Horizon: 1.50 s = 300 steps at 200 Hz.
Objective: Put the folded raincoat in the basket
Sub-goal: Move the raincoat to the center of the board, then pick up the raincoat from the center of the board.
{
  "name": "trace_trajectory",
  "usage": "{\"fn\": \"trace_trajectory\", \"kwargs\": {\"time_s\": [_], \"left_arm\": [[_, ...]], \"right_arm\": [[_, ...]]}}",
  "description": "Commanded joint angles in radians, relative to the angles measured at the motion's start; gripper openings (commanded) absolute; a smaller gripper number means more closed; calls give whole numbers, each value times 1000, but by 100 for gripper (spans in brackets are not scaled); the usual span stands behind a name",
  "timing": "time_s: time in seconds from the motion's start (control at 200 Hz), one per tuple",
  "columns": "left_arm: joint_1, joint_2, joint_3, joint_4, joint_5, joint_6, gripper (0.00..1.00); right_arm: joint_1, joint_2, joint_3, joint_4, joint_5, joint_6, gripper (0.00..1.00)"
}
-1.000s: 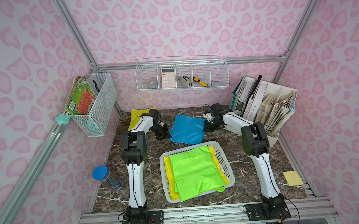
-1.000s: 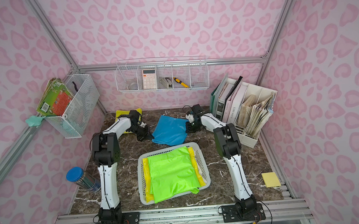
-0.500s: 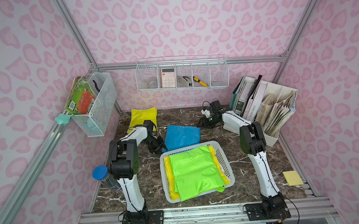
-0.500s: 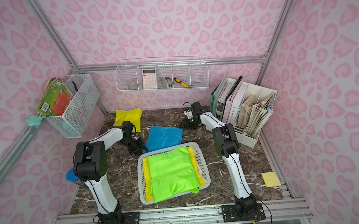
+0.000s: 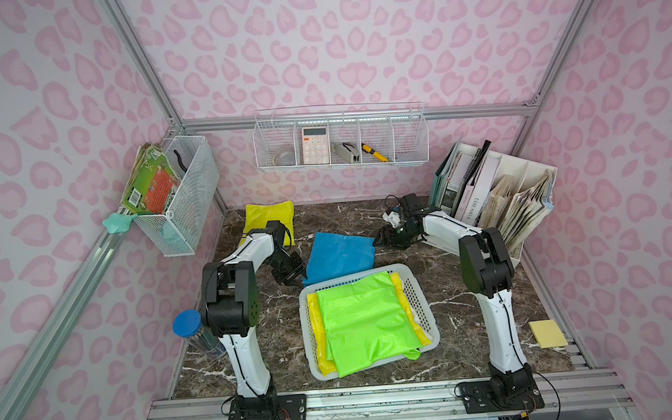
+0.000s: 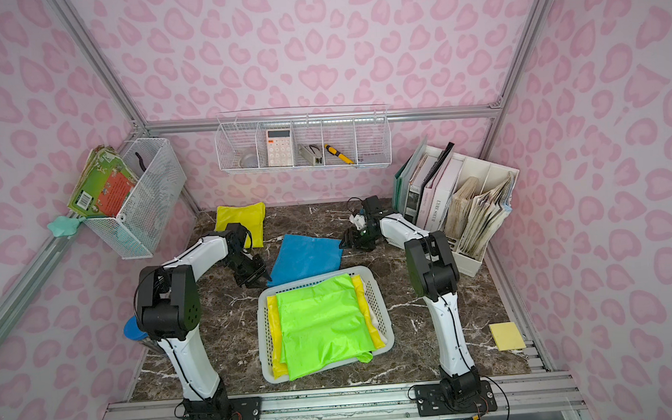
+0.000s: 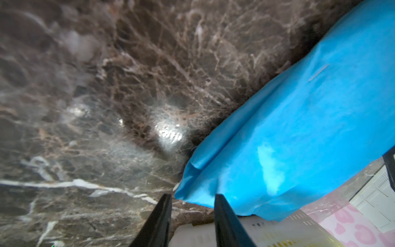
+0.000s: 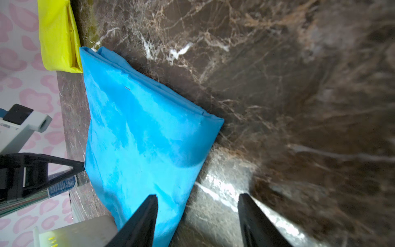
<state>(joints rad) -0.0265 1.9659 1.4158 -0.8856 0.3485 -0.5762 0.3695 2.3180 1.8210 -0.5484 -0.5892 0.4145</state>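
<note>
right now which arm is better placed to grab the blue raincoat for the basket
Left, probably. The left tool is open, straddling a corner of the blue raincoat right beside the basket. The right tool is open at the far corner, further from the basket.

Glossy veined marble tabletop (image 5: 444, 312), perforated white plastic basket (image 5: 415, 298), blue raincoat (image 5: 339, 254) — smooth, faintly shiny film

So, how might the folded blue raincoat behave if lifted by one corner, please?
Probably floppy: the blue raincoat is thin, with loose layered edges, so it would likely sag and unfold. Its glossy sheen suggests slipperiness; it looks light.
</note>
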Motion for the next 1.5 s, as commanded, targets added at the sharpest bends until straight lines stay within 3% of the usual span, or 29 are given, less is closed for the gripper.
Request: {"fn": "trace_trajectory", "kwargs": {"time_s": [0.0,0.205,0.325,0.455,0.55,0.6,0.72,0.82,0.91,1.07,1.265,1.385,1.495], "left_arm": [[1,-35,5,-42,-78,-2,38],[2,-115,31,-88,-217,-9,44],[8,-67,104,-145,-224,-19,44],[8,-58,91,-117,-166,-19,44],[8,-56,84,-108,-157,-14,44],[8,-52,87,-106,-151,-10,44],[8,-45,84,-69,-106,-8,44],[9,-30,90,-18,-36,-14,44],[8,-1,108,14,14,-17,44],[10,52,133,66,78,-29,44],[8,105,134,108,121,-42,44],[8,114,112,128,127,-41,44],[9,123,105,130,129,-40,44]], "right_arm": [[17,20,2,2,-38,6,61],[41,144,144,-38,-51,20,49],[41,235,296,-83,-26,25,34],[26,356,534,-110,-27,47,12],[3,468,755,-142,-64,80,11],[-9,496,800,-139,-91,105,20],[-17,467,744,-128,-117,91,48],[-12,378,591,-89,-76,50,55],[-14,309,461,-40,-66,38,55],[-4,271,397,-129,-15,-4,55],[13,217,275,-79,-13,-13,53],[19,247,279,-66,-43,-8,45],[25,289,342,-81,-61,-7,29]]}}
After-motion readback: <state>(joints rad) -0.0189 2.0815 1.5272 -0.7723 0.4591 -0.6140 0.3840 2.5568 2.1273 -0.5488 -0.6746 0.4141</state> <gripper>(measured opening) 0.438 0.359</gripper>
